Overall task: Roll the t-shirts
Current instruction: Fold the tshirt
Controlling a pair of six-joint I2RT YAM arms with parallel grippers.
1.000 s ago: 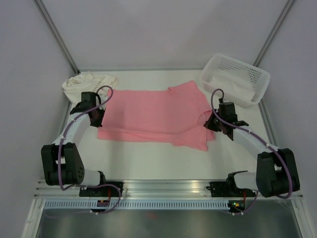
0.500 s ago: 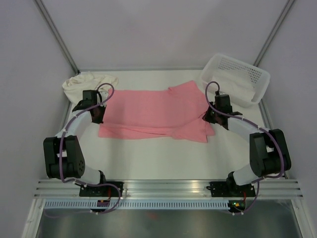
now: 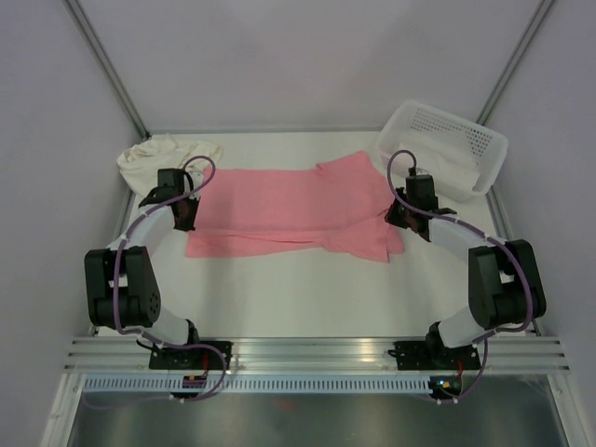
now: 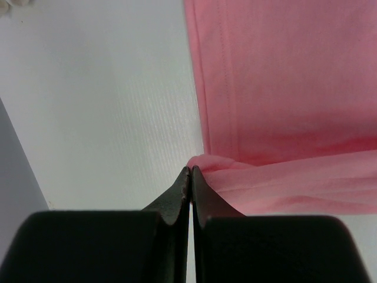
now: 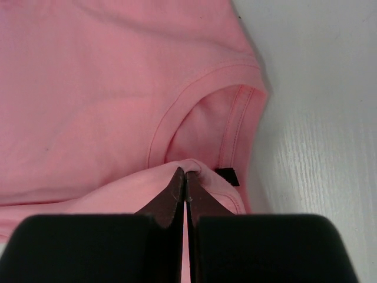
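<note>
Your left end effector [image 4: 189, 171] has its fingers pressed together on a small nub of fabric at the hem end of the salmon-pink cotton t-shirt [image 3: 279, 200]. Your right end effector [image 5: 184, 174] is pinched the same way on a fold of that shirt just below the ribbed neckline, beside the dark label. Between the two grips the near long edge is lifted and doubled over towards the middle, so the garment lies sideways across the white counter [image 3: 298, 298], hem to your left and collar to your right.

This looks like the lengthwise fold that narrows the shirt before any rolling; the roll itself has not begun. Next, you would likely open both pinches evenly and let the flap settle about where it is. Match the two sides, or the fold will skew and the sleeve on the right may bunch.

The crumpled cream cotton t-shirt [image 3: 163, 151] waits at the far left corner, untouched, and the white perforated plastic basket [image 3: 484, 144] sits at the far right.
</note>
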